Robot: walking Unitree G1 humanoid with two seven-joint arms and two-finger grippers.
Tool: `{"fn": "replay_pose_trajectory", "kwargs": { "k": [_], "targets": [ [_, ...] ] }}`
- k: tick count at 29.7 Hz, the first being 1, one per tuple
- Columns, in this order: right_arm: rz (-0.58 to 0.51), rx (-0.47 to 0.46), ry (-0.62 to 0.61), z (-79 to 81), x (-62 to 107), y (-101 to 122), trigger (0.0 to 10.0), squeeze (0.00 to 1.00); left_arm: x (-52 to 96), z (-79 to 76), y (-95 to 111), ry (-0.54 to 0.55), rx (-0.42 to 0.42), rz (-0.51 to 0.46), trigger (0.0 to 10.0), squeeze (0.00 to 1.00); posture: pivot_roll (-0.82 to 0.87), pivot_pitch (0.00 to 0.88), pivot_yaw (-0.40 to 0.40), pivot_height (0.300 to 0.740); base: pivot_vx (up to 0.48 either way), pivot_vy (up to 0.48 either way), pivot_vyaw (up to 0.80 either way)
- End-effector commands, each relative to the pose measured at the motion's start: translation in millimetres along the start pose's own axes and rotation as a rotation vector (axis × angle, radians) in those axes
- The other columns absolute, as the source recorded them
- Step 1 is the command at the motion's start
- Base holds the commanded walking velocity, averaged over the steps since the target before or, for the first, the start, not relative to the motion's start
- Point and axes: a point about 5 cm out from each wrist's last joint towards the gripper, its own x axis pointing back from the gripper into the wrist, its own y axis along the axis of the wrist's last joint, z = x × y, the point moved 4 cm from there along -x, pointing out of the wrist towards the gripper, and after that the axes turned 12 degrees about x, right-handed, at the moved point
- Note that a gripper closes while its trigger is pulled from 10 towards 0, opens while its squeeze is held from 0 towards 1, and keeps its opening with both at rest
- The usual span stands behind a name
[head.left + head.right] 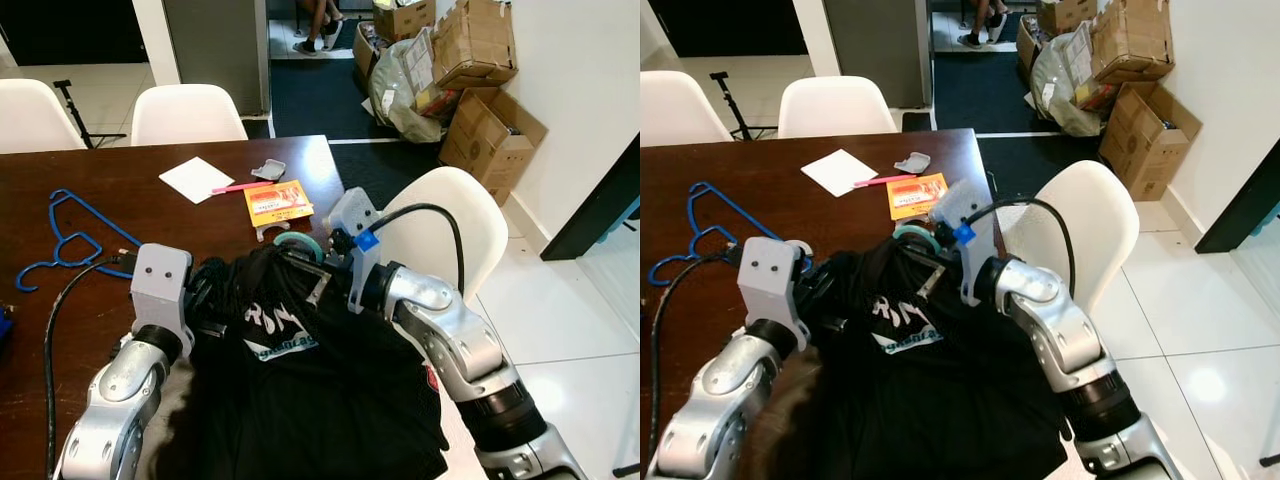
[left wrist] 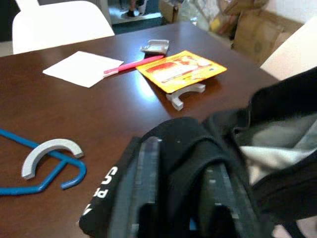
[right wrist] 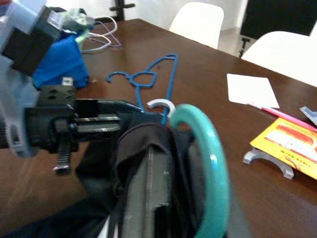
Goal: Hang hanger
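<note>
We see a home's dining area: a dark wooden table (image 1: 60, 300) ringed by white moulded chairs (image 1: 185, 112), pale floor tiles (image 1: 560, 330), and a heap of cardboard boxes (image 1: 480, 90) against the wall beside a doorway where a person's legs (image 1: 318, 22) stand.

Teal hanger (image 3: 210, 168) mostly under shirt (image 1: 300, 390)

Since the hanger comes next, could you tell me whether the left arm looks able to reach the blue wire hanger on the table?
Probably not yet: the blue wire hanger lies close, but the left pincer is open around the black shirt.
</note>
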Motion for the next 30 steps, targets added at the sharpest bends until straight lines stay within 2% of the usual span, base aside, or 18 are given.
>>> {"fn": "replay_pose_trajectory", "kwargs": {
  "k": [1, 9, 10, 13, 18, 21, 25, 26, 30],
  "targets": [
    [-0.030, -0.002, 0.044, 6.1, 3.8, 5, 10.0, 1.00, 1.3, 2.0, -1, 0.009, 0.010, -0.004, 10.0, 1.00, 0.02, 0.146, -0.011, 0.740, 0.000, 0.000, 0.00],
    [-0.031, 0.034, 0.111, 9.7, 14.1, 4, 10.0, 1.00, 5.4, 11.4, 1, 0.041, -0.004, -0.012, 10.0, 1.00, 0.02, 0.148, -0.011, 0.740, 0.000, 0.000, 0.00],
    [-0.040, 0.033, 0.129, 8.7, 18.5, 6, 10.0, 0.00, 7.3, 15.3, 0, 0.050, -0.009, -0.011, 10.0, 1.00, 0.03, 0.146, -0.013, 0.740, 0.000, 0.000, 0.00],
    [-0.046, 0.033, 0.142, 8.0, 21.6, 7, 10.0, 0.00, 8.6, 17.9, -1, 0.056, -0.014, -0.011, 10.0, 1.00, 0.03, 0.146, -0.013, 0.740, 0.000, 0.000, 0.00],
    [-0.100, 0.005, 0.149, -2.3, 32.8, 18, 10.0, 0.00, 10.2, 20.3, -1, 0.061, -0.023, -0.021, 10.0, 1.00, 0.02, 0.141, -0.017, 0.740, 0.000, 0.000, 0.00],
    [-0.142, -0.026, 0.126, -7.7, 33.7, 25, 10.0, 0.00, 9.2, 17.2, -1, 0.053, -0.022, -0.024, 10.0, 1.00, 0.02, 0.136, -0.016, 0.740, 0.000, 0.000, 0.00],
    [-0.129, -0.033, 0.142, -6.0, 32.9, 22, 10.0, 0.00, 8.5, 15.6, -1, 0.048, -0.022, -0.026, 10.0, 1.00, 0.02, 0.132, -0.016, 0.740, 0.000, 0.000, 0.00],
    [-0.116, -0.036, 0.145, -5.5, 32.2, 20, 0.0, 0.00, 8.2, 15.4, 0, 0.046, -0.023, -0.027, 10.0, 1.00, 0.02, 0.132, -0.015, 0.740, 0.000, 0.000, 0.00],
    [-0.072, -0.011, 0.164, -1.9, 30.8, 13, 0.0, 0.00, 7.5, 15.2, 2, 0.043, -0.026, -0.036, 10.0, 1.00, 0.03, 0.130, -0.017, 0.740, 0.000, 0.000, 0.00]
  ]
}}
